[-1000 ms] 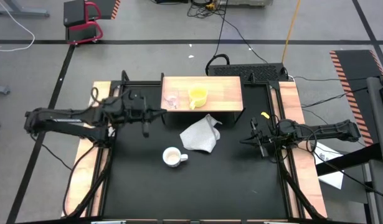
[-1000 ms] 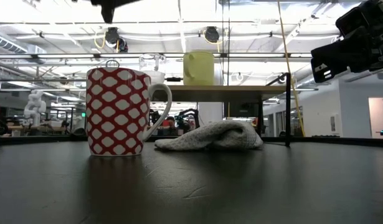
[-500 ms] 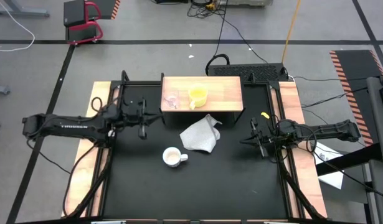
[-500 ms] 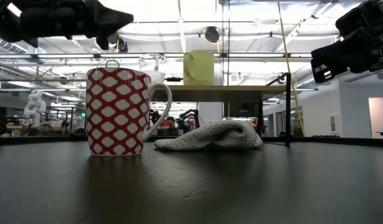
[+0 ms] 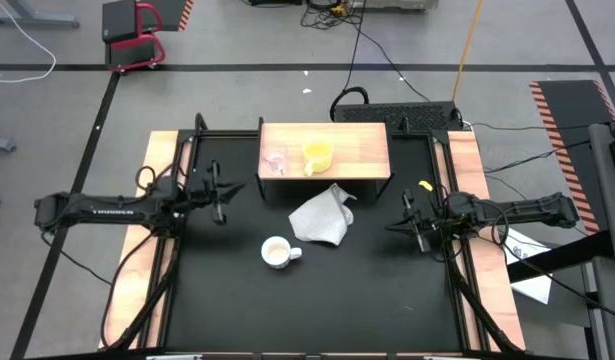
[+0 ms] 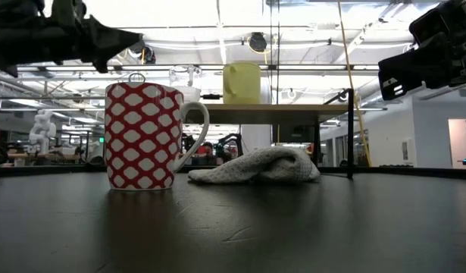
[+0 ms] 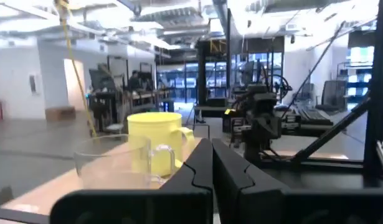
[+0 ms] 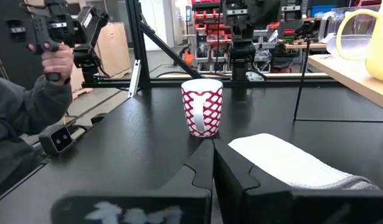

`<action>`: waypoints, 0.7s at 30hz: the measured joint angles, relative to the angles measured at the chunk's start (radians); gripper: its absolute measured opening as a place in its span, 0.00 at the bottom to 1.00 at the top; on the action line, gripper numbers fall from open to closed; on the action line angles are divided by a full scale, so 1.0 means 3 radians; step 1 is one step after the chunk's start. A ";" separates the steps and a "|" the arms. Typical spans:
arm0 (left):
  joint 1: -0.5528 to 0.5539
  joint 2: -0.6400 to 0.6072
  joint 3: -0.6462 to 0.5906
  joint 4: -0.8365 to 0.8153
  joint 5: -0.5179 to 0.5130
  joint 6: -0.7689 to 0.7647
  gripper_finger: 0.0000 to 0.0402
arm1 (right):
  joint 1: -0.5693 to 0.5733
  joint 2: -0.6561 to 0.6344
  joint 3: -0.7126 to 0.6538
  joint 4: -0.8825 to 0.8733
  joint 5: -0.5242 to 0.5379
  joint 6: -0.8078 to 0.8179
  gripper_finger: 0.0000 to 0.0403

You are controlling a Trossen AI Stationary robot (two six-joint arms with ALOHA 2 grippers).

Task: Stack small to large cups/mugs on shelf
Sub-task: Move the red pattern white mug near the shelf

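Note:
The light-wood shelf (image 5: 362,150) stands at the table's far middle. On it stand the clear glass cup (image 5: 277,160) and, just right of it, the yellow cup (image 5: 318,155); both also show in the left wrist view, the glass cup (image 7: 116,163) and the yellow cup (image 7: 155,140). The white mug with a red pattern (image 5: 277,252) stands upright on the black tabletop, near of the shelf (image 6: 143,136). My left gripper (image 5: 233,187) is shut and empty, left of the shelf. My right gripper (image 5: 393,227) is shut and empty at the table's right.
A grey-white cloth (image 5: 322,218) lies crumpled on the tabletop between the shelf and the mug. In the right wrist view a person's hand (image 8: 54,59) holds a controller beyond the table's left side. Bare black tabletop (image 5: 367,290) lies near of the mug.
My left gripper has drawn back from the shelf toward the table's left edge and has come down lower. The cups, the mug and the cloth have stayed where they were.

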 joint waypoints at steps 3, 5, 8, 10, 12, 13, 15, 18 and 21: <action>0.0000 -0.0111 -0.0118 -0.0029 0.0223 0.0186 0.00 | 0.0000 0.0004 0.0000 0.0000 0.0000 0.0005 0.00; -0.0003 -0.0156 -0.0183 -0.0016 0.0167 0.0295 0.00 | 0.0001 0.0004 0.0000 0.0000 0.0000 0.0005 0.00; 0.0013 -0.0235 -0.0253 -0.0093 -0.0205 0.0362 0.00 | 0.0000 0.0004 0.0000 0.0003 0.0001 0.0004 0.00; 0.0019 -0.0271 -0.0254 -0.0186 -0.0081 0.0425 0.00 | 0.0001 0.0007 0.0000 0.0004 0.0003 0.0005 0.00; 0.0018 -0.0274 -0.0254 -0.0225 0.0123 0.0452 0.00 | 0.0001 0.0014 0.0000 0.0004 0.0005 0.0000 0.00; 0.0015 -0.0274 -0.0254 -0.0260 0.0237 0.0489 0.00 | 0.0001 0.0014 0.0000 0.0004 0.0005 -0.0008 0.00; 0.0011 -0.0274 -0.0254 -0.0325 0.0421 0.0557 0.00 | 0.0001 0.0023 0.0000 0.0005 0.0006 -0.0025 0.00; 0.0011 -0.0274 -0.0254 -0.0434 0.0520 0.0602 0.00 | 0.0000 0.0027 0.0000 0.0005 0.0008 -0.0059 0.00; 0.0011 -0.0274 -0.0254 -0.0595 0.0580 0.0701 0.00 | 0.0001 0.0027 0.0000 0.0003 0.0008 -0.0089 0.00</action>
